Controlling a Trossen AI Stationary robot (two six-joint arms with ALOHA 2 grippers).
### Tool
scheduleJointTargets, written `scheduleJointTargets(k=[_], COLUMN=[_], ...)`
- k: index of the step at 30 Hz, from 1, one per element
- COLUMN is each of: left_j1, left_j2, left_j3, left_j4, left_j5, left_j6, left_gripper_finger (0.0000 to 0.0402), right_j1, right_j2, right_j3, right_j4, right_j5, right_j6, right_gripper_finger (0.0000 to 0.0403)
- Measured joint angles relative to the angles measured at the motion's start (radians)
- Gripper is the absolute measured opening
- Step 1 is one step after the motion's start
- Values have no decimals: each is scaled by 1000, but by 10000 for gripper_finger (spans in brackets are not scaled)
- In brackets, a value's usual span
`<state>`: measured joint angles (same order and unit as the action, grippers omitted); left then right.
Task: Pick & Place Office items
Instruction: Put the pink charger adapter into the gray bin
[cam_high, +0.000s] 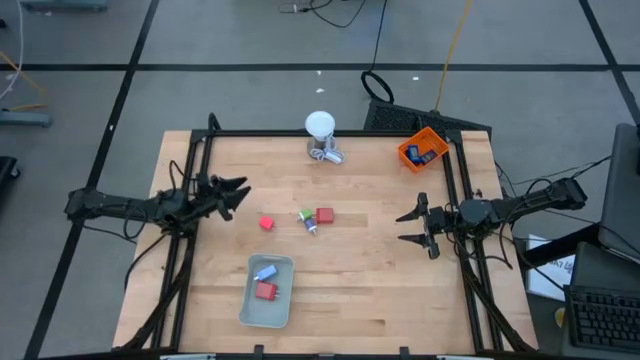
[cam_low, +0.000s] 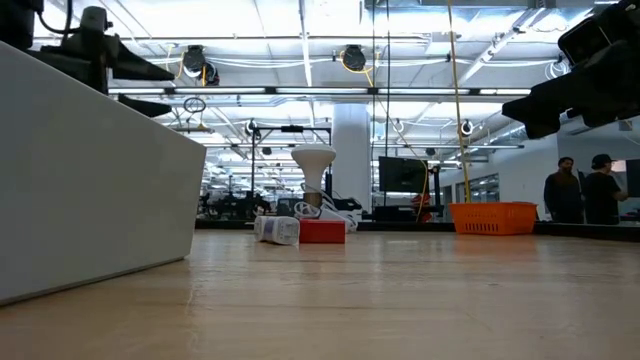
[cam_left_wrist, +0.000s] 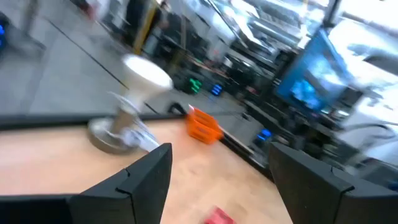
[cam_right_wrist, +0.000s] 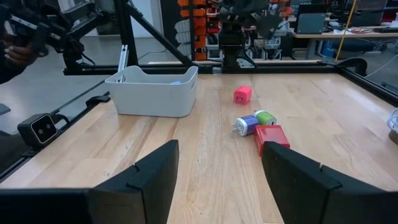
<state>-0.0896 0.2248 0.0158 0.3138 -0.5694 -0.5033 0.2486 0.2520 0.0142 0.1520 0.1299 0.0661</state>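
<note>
Both dark arms are hanging above the pale wooden tabletop (cam_high: 380, 290), one at each side, and neither is carrying anything. The left gripper (cam_high: 238, 194) is standing with its fingers spread wide and nothing between them; the right gripper (cam_high: 408, 227) is likewise parted and bare.

Loose office items are lying at the table's middle: a small red cube (cam_high: 266, 223) to the left, then a cluster of a green-and-white bit (cam_high: 307, 215), a purple plug-like piece (cam_right_wrist: 246, 125) and a red square block (cam_high: 325, 215) touching or just beside one another. The pale grey tray (cam_high: 247, 308) near the front edge is already holding a light-blue piece (cam_high: 265, 272) and a red block (cam_high: 265, 291). The orange mesh bin (cam_high: 408, 153) at the far right is holding dark pieces with blue faces.

The small red cube is lying just right of the left gripper and slightly nearer the front; that arm is judged the closer one. The cluster is sitting between the two arms, to the left of the right gripper.
</note>
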Motion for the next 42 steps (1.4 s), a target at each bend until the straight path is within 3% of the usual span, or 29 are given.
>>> scheduleJointTargets(k=[5,10,15,20,24,32,42], left_j1=[-3,-6,-2,5,5,4,4], left_j2=[120,338,568,721,803,904,1007], left_j3=[1,51,193,362,448,468,468], left_j4=[97,99,-114,-379,-477,-509,-579], left_j5=[174,150,180,234,282,292,307], left_j6=[-123,-142,-119,-84,6,320,345], left_gripper_finger=[269,269,269,269,269,269,269], right_j1=[0,0,0,0,0,0,0], right_j2=[0,0,0,0,0,0,0], right_j3=[0,0,0,0,0,0,0], right_j4=[0,0,0,0,0,0,0], right_j5=[0,0,0,0,0,0,0], right_j6=[0,0,0,0,0,0,0], right_gripper_finger=[220,220,220,220,220,220,220])
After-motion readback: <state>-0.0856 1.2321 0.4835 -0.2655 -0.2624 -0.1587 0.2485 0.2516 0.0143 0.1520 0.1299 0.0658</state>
